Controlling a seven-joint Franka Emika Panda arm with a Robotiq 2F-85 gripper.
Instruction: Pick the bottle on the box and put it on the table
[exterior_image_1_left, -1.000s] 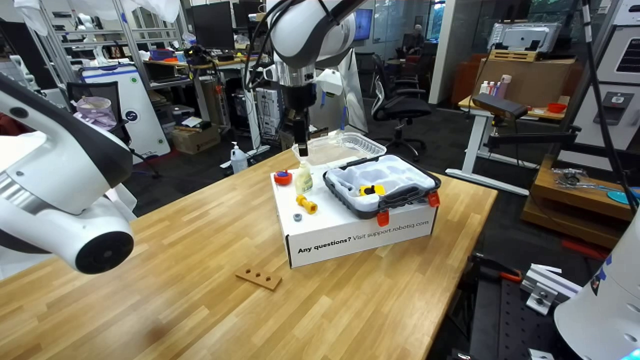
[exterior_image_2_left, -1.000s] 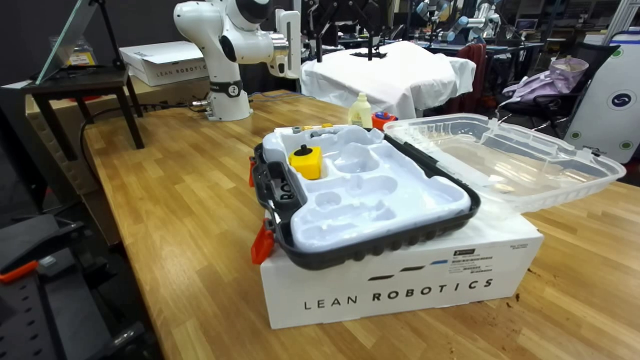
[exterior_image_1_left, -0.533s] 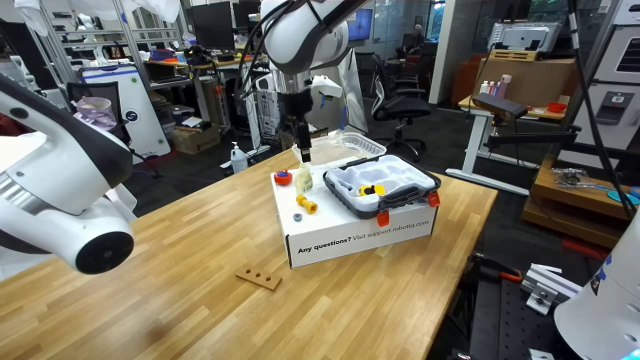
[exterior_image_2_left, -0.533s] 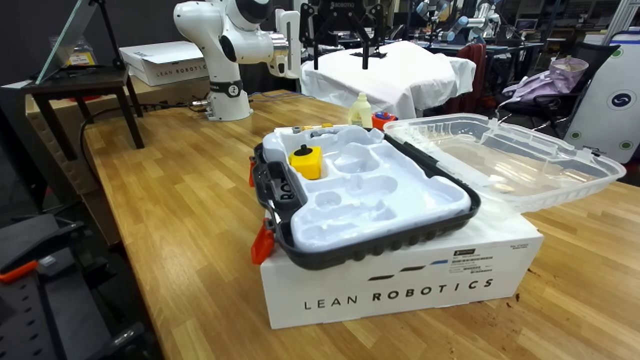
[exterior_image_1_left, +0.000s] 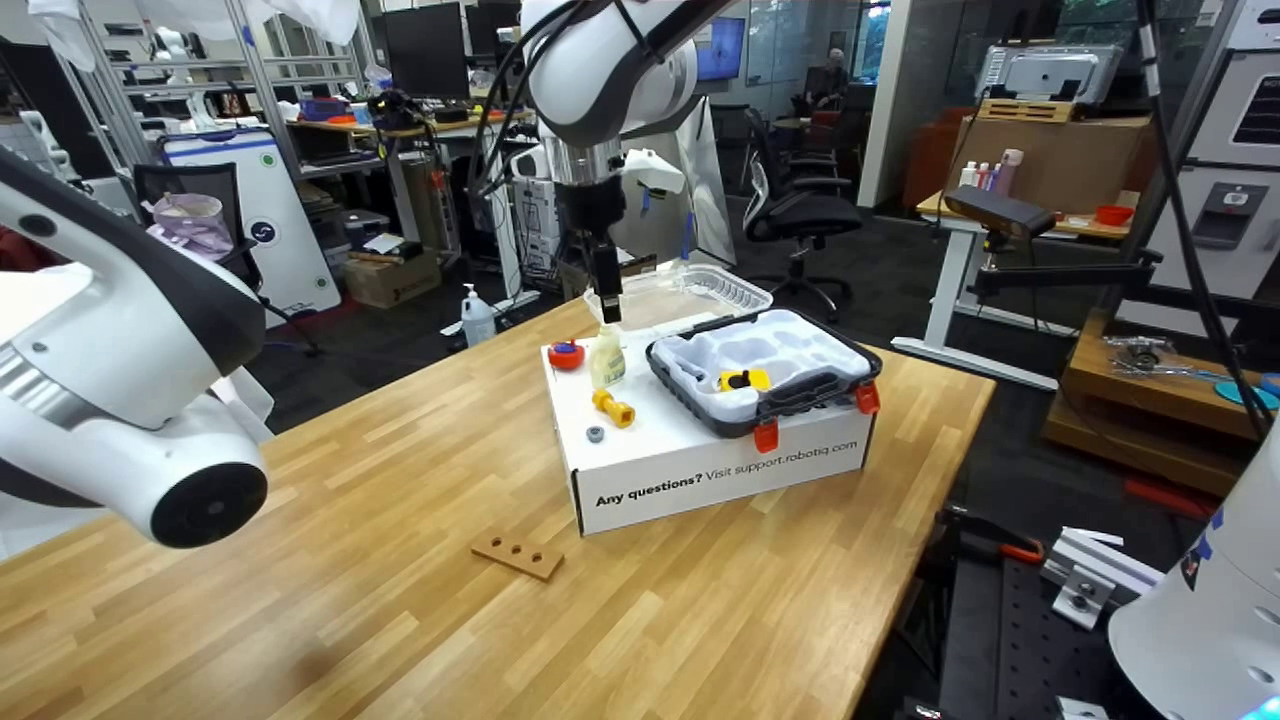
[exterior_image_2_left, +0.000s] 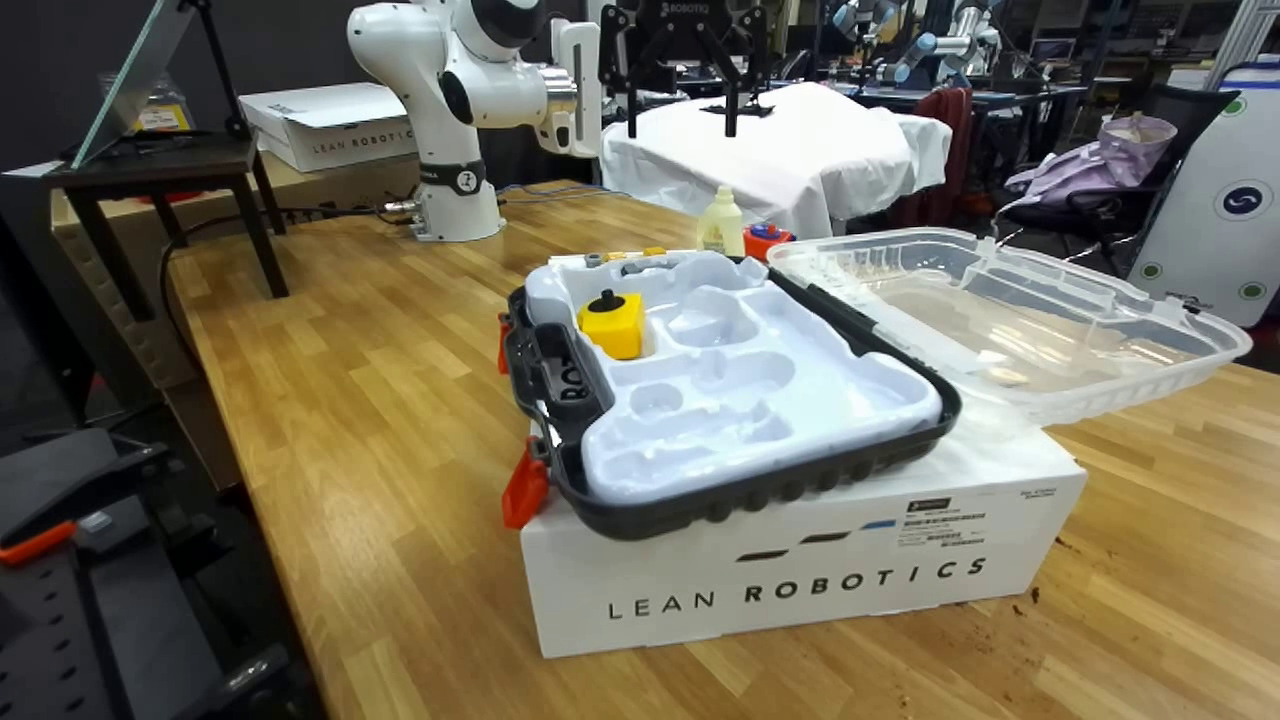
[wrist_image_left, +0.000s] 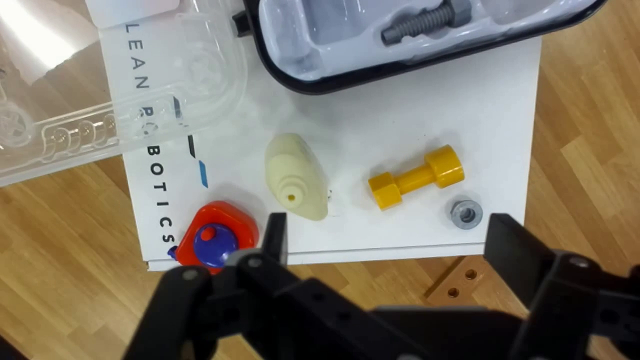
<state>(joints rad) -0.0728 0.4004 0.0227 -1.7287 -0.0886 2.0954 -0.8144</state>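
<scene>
table (exterior_image_1_left: 400, 620) of light wood, dark carpet (exterior_image_1_left: 890, 280) beyond; bottle (exterior_image_1_left: 607, 364) upright on box (exterior_image_1_left: 690, 462); gripper (exterior_image_2_left: 682, 130) jaws apart

In an exterior view, we saw a black two-fingered gripper (exterior_image_2_left: 682, 130), jaws spread, higher than a small pale cream-yellow bottle (exterior_image_2_left: 720, 226) and clear of it. The bottle stood upright, its foot hidden behind a black plastic case (exterior_image_2_left: 650, 518) with a white moulded tray (exterior_image_2_left: 840, 398). We noted the case atop a flat white cardboard box (exterior_image_2_left: 800, 565) on a light wooden table (exterior_image_2_left: 370, 430).
</scene>
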